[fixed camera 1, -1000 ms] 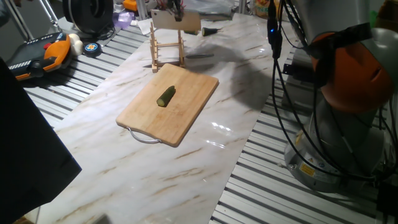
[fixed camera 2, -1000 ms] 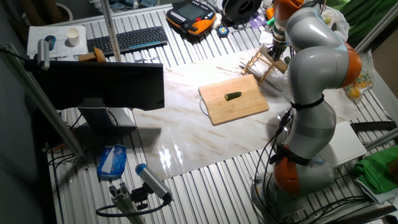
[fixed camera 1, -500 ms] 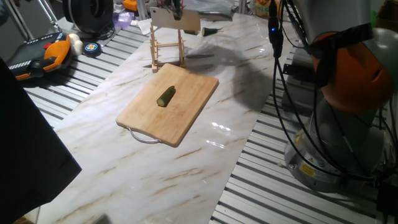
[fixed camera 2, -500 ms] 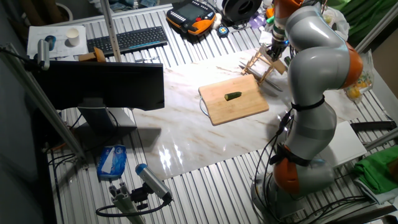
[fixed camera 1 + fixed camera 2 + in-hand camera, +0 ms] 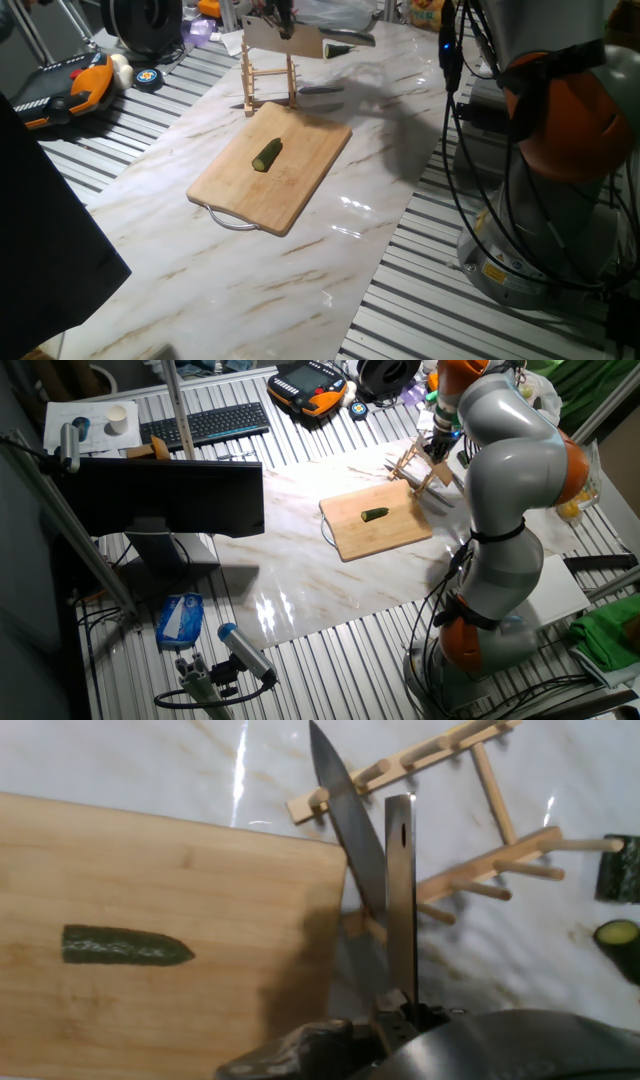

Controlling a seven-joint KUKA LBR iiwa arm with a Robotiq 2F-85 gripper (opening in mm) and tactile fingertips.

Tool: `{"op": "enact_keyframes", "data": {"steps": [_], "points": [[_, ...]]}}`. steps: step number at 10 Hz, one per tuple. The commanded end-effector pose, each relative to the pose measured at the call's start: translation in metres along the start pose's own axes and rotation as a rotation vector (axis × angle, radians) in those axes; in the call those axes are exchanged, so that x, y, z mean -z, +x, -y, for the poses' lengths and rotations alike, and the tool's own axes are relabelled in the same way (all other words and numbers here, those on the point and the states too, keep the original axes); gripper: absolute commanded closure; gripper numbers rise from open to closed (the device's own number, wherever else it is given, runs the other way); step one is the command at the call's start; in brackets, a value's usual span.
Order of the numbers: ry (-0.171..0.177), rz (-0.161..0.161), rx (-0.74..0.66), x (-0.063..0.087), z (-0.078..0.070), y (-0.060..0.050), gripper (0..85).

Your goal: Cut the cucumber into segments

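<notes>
Cucumber [image 5: 267, 154], a short dark green piece, lies whole on the wooden board [image 5: 300, 180]; beyond the board's far edge, the gripper [image 5: 390, 1010] clenches a knife [image 5: 352, 840].

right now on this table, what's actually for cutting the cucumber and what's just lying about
For the job:
cucumber
wooden board under it
knife

Lying about:
wooden rack past the board
keyboard
paper cup
monitor
</notes>
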State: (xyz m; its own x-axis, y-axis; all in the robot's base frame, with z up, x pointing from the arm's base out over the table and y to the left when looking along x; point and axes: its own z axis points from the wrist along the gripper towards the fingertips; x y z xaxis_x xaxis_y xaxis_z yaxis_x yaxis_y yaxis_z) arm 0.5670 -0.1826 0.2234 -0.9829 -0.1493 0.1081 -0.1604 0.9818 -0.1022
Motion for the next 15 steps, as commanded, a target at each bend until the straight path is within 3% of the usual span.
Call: {"op": "enact_keyframes", "data": {"steps": [1,5,9,12,15], "points": [[-0.005,0.0,-0.011,-0.002,-0.005,0.002,84.3],[-0.01,0.009,-0.07,-0.003,-0.036,0.013,84.3],[-0.015,0.017,-0.1,-0.008,-0.054,0.02,84.3],[-0.033,0.014,-0.114,-0.009,-0.056,0.02,84.3],[-0.02,0.02,-0.12,-0.009,-0.056,0.02,84.3]]}}
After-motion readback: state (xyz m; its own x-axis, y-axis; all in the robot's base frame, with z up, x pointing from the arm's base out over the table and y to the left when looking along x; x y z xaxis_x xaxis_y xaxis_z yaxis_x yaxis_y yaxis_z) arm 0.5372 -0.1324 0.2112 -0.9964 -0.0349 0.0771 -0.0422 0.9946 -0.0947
